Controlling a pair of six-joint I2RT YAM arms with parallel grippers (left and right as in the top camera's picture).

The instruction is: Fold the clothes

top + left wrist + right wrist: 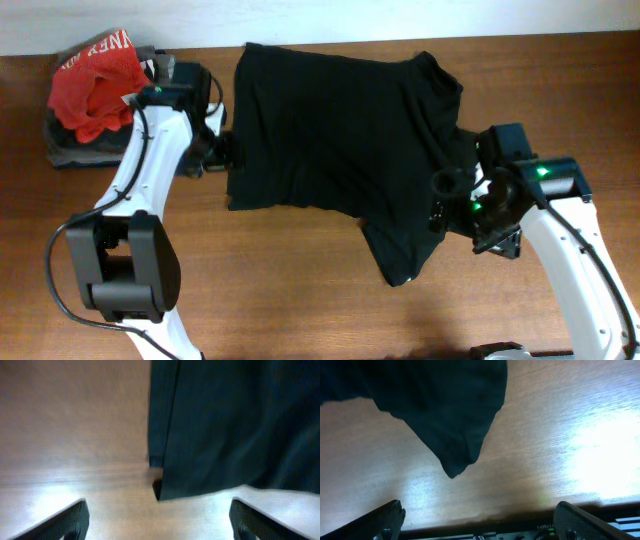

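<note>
A black short-sleeved T-shirt of soft fabric (340, 130) lies spread across the far middle of the brown wooden table (300, 290). A narrower flap trails towards the near right, perhaps a sleeve, though the dark cloth hides its outline.

The left gripper (225, 150) sits at the shirt's left edge by its near corner. Its wrist view shows the jaws spread wide and grasping nothing, the cloth's corner lying just ahead between the fingers (75, 515). That view is blurred.

The right gripper (440, 200) rests over the shirt's right side, released too, with its fingers (387, 517) wide apart and a pointed fold of cloth beyond them.

A crumpled red garment with white lettering (95, 80) lies on grey and dark folded garments (70, 150) at the far left.
</note>
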